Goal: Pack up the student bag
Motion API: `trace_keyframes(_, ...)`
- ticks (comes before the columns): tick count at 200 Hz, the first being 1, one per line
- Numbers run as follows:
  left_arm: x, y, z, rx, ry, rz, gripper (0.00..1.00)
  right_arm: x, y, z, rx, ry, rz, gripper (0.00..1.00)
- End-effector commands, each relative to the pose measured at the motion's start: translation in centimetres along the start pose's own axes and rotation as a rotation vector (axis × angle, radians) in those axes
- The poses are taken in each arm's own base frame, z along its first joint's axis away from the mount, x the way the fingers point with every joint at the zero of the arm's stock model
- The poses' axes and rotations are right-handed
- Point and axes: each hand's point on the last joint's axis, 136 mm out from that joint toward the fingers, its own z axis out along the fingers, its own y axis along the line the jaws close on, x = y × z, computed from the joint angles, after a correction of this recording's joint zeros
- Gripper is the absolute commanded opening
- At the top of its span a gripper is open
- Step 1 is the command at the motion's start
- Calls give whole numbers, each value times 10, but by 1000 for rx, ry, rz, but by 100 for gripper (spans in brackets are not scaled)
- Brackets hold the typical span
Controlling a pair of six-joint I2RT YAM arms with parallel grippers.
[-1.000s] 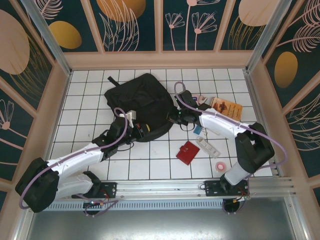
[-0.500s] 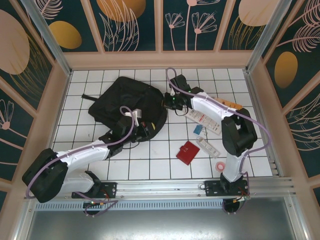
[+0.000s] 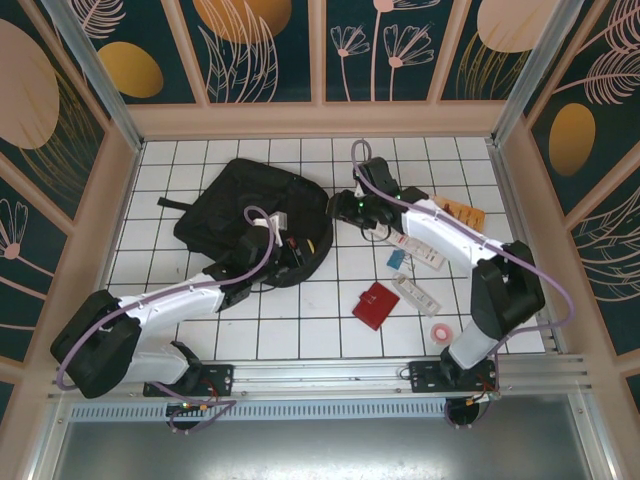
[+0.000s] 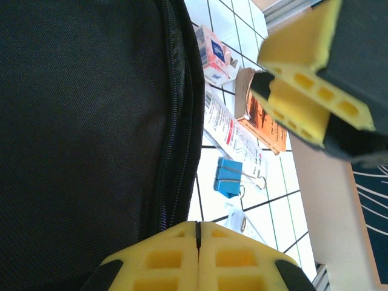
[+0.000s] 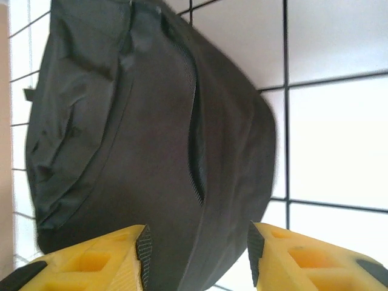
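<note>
Student bag (image 3: 250, 205): black, rounded, slumped flat on bench (image 3: 330, 325), side zipper seam gaping slightly. Left hand (image 4: 198, 237) pressed together right at its zipper line. Right hand (image 5: 195, 245) spread, bag just ahead.

The overhead view is bright and even, with soft shadows on the white table (image 3: 300, 325). In the left wrist view the table glares white at upper centre and the right gripper at the upper right is unfocused. In the right wrist view the student bag (image 5: 121, 139) looks dim and slightly blurred.

One backpack (image 3: 230, 200), one blue binder clip (image 4: 229, 177).
</note>
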Motion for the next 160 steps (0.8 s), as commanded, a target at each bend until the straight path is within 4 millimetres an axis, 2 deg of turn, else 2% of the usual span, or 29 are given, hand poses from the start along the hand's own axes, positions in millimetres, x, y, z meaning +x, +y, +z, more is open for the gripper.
trace_keyframes(1, -9, -15, 1, 40, -28, 26, 0, 28, 16, 7, -108, 79, 105, 47)
trace_keyframes(26, -8, -13, 1, 36, -27, 25, 0, 47, 31, 22, -125, 137, 115, 47)
trace_keyframes(43, -9, -14, 1, 37, -30, 23, 0, 54, 33, 30, -105, 148, 111, 47)
trace_keyframes(63, -10, -13, 0, 31, -34, 25, 0, 61, 28, 34, -93, 160, 117, 34)
trace_keyframes(84, -11, -13, -1, 33, -36, 28, 0, 66, 24, 37, -72, 165, 106, 25)
trace_keyframes(101, -12, -13, -2, 30, -37, 35, 0, 67, 20, 38, -54, 162, 96, 16)
trace_keyframes(116, -12, -11, -3, 22, -36, 42, 0, 65, 16, 37, -36, 149, 87, 0)
trace_keyframes(160, -12, 1, -13, -24, -51, 64, 0, 48, 2, 29, 31, 103, 61, 0)
